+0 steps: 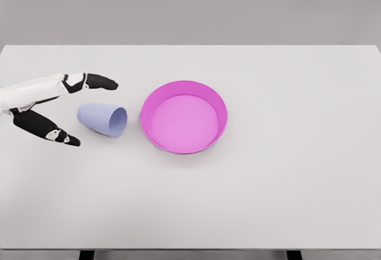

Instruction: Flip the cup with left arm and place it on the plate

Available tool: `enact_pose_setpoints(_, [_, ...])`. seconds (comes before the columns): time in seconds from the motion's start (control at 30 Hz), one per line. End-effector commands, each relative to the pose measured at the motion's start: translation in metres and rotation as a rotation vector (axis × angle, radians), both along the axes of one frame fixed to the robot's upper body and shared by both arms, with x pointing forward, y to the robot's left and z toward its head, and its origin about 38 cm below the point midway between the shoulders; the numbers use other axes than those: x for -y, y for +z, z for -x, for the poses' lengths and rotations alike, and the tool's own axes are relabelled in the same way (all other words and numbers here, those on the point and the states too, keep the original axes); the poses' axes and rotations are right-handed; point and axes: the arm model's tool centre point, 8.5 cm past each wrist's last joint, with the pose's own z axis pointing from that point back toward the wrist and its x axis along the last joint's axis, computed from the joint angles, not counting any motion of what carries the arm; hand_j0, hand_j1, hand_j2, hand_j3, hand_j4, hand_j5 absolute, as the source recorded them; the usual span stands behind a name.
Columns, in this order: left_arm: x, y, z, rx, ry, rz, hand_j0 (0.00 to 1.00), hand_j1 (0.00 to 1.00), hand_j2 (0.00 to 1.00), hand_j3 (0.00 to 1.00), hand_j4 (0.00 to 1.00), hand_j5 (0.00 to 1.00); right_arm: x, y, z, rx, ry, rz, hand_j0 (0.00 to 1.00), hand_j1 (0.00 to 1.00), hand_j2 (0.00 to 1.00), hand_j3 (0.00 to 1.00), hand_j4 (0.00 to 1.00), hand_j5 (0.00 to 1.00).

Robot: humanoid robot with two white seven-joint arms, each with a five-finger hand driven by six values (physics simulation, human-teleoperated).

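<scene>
The left hand (56,108) reaches in over the table (268,200), thumb and fingers spread wide, gripping nothing. The pale blue cup (102,119) lies on its side between them, mouth toward the pink plate (184,117) just beside it.

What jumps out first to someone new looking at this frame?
The bright magenta plate near the middle of the white table draws the eye first; nothing lies in it. Just left of it, apart from its rim, a pale blue cup lies on its side, mouth toward the plate. The left hand reaches in from the left edge, fingers spread around the cup's base, not gripping it.
</scene>
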Motion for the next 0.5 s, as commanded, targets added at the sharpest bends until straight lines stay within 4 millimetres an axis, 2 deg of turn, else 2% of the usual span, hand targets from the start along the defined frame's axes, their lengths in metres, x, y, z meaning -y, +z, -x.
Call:
enact_pose_setpoints(0.0, [0.003, -0.002, 0.0, -0.004, -0.004, 0.006, 1.0, 1.0, 1.0, 1.0, 1.0, 1.0, 0.0, 0.0, -0.001, 0.001, 0.008, -0.002, 1.0, 1.0, 1.0, 1.0, 1.0, 1.0])
enact_pose_setpoints(0.13, [0.008, -0.016, -0.008, 0.015, 0.004, -0.017, 1.0, 1.0, 1.0, 1.0, 1.0, 1.0, 0.0, 0.0, 0.002, -0.005, -0.002, 0.001, 1.0, 1.0, 1.0, 1.0, 1.0, 1.0])
enact_pose_setpoints(0.27, [0.025, -0.038, -0.008, 0.018, -0.029, -0.061, 1.0, 1.0, 1.0, 1.0, 1.0, 1.0, 0.0, 0.0, 0.003, -0.007, -0.003, 0.002, 1.0, 1.0, 1.0, 1.0, 1.0, 1.0])
enact_pose_setpoints(0.47, [0.016, -0.042, -0.013, 0.011, 0.002, -0.077, 1.0, 1.0, 1.0, 1.0, 1.0, 1.0, 0.0, 0.0, 0.003, -0.007, -0.003, 0.002, 1.0, 1.0, 1.0, 1.0, 1.0, 1.0])
